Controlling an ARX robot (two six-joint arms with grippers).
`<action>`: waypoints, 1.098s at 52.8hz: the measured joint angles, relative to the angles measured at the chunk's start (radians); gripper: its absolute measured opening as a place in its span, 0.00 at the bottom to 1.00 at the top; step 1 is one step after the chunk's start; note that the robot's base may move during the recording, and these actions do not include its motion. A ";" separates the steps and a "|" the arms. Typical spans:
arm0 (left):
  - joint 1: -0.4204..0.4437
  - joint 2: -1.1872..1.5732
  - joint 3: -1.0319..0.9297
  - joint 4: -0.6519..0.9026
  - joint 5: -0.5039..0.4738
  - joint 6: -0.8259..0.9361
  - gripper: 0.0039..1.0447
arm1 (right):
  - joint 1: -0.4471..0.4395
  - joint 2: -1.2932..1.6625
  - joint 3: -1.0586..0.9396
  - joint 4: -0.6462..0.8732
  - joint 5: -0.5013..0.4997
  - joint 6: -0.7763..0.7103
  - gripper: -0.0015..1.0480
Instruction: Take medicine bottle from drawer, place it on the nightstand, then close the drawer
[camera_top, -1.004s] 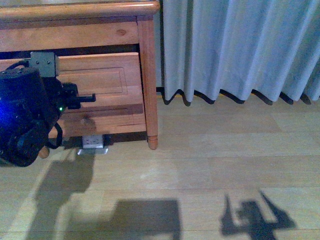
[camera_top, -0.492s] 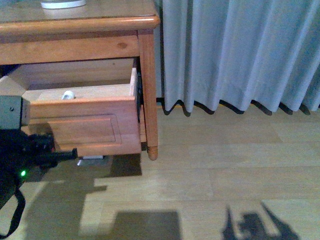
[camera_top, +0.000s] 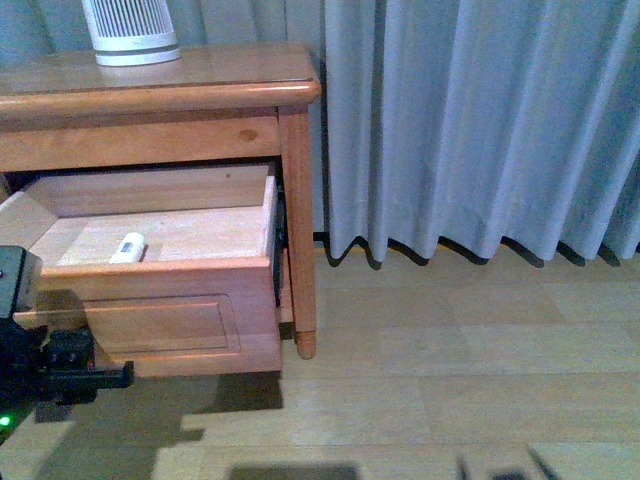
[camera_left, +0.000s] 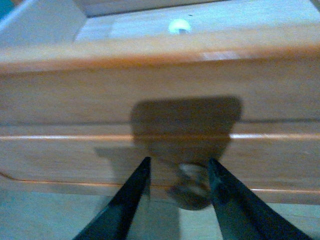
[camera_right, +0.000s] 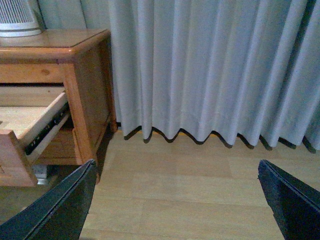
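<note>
The nightstand (camera_top: 210, 88) stands at the left with its upper drawer (camera_top: 170, 318) pulled out. The medicine bottle (camera_top: 128, 247), small and white, lies on its side on the drawer's pale floor. Its round end also shows in the left wrist view beyond the front board, as the medicine bottle (camera_left: 180, 26). My left gripper (camera_top: 95, 378) is low in front of the drawer. In its own view the left gripper (camera_left: 179, 162) is open, with the round knob (camera_left: 191, 186) between the fingers and close to one of them. My right gripper (camera_right: 176, 165) hangs wide open over bare floor, right of the nightstand (camera_right: 55, 47).
A white ribbed device (camera_top: 130, 30) stands on the nightstand's top at the back left. A pale curtain (camera_top: 480, 130) hangs down to the wooden floor (camera_top: 450, 380) to the right. The drawer's metal slide (camera_right: 47, 127) shows on its side.
The drawer has come from nearly shut to wide open, with my left gripper drawing back and down in front of it. The view has risen, and the nightstand's top and the bottle now show.
</note>
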 joint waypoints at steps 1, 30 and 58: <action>0.002 -0.014 -0.003 -0.010 -0.003 0.000 0.47 | 0.000 0.000 0.000 0.000 0.000 0.000 0.93; 0.046 -0.840 -0.167 -0.628 0.136 0.152 0.94 | 0.000 0.000 0.000 0.000 0.000 0.000 0.93; -0.134 -1.661 -0.175 -1.160 -0.205 0.116 0.94 | 0.000 0.000 0.000 0.000 0.000 0.000 0.93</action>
